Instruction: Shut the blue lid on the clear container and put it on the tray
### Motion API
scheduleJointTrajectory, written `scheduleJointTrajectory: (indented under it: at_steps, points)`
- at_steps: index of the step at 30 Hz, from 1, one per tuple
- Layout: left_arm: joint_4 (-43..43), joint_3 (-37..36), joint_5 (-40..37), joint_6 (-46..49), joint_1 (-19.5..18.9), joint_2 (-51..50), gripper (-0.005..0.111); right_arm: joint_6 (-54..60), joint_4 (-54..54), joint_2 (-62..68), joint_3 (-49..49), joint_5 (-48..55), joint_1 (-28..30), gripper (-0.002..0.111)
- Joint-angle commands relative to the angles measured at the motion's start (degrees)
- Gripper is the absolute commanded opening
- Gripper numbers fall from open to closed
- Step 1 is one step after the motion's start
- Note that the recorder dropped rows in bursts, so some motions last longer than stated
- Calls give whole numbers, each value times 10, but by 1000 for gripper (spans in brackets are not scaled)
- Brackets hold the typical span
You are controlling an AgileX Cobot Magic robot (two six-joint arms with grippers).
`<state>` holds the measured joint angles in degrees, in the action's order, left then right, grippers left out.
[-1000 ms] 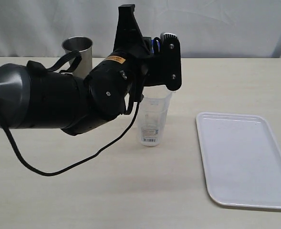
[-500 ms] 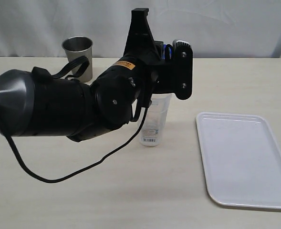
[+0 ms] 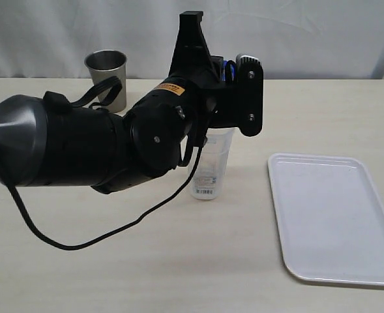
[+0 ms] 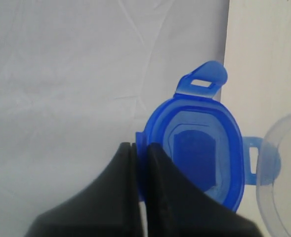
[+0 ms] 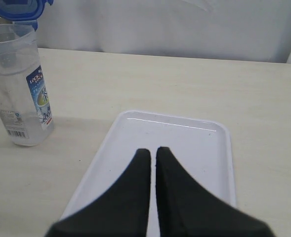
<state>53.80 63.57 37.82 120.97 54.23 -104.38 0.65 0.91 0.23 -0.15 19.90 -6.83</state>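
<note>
Obs.: the small round bright-blue plastic lid (image 4: pixel 194 148) is pinched by its rim wall in the left jaws, which are closed on it. Its hollow side faces the left wrist camera and two snap flaps stand out free. In the right wrist view the lid (image 5: pixel 14 7) hangs at 12 o'clock of the mouth of the tall clear plastic container (image 5: pixel 19 84). I cannot tell whether it touches the rim or sits level. In the left wrist view the container's rim (image 4: pixel 283 173) shows just beside one flap, so I judge the lid is not yet centred. The container (image 3: pixel 211 163) stands upright on the pale wooden surface (image 3: pixel 146 274), with nothing holding it. The flat white rectangular tray (image 3: pixel 335 215) lies at about 4 o'clock of it, apart. A steel cup (image 3: pixel 107 75) stands at about 10 o'clock, well apart. The right jaws are closed on nothing and hover short of the tray's near end (image 5: pixel 194 143). Step in hand (judgement): seating the lid. To do it well, square the lid to the mouth and centre it first. Keep all four flaps splayed outward so none folds under. Then lower straight down without side push, since the tall, narrow body should tip easily. Bracing the body low with the right jaws would help before pressing the flaps shut.
</note>
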Motion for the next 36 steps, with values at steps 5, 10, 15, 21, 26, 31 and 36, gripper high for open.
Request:
scheduleJointTrajectory:
  at_steps: [5,10,15,21,26,31,36]
  points:
    - [18,-1,3,17,4,4,0,-2,-1,-2,1,-1,4,4]
    - [22,-1,3,17,16,4,0,-2,-1,-2,1,-1,4,4]
    - [12,-1,5,17,23,4,0,-2,-1,-2,1,-1,4,4]
    - [14,-1,8,17,23,4,0,-2,-1,-2,1,-1,4,4]
    - [21,-1,14,17,23,4,0,-2,-1,-2,1,-1,4,4]
    - [24,-1,20,17,23,4,0,-2,-1,-2,1,-1,4,4]
    - [26,-1,27,17,24,4,0,-2,-1,-2,1,-1,4,4]
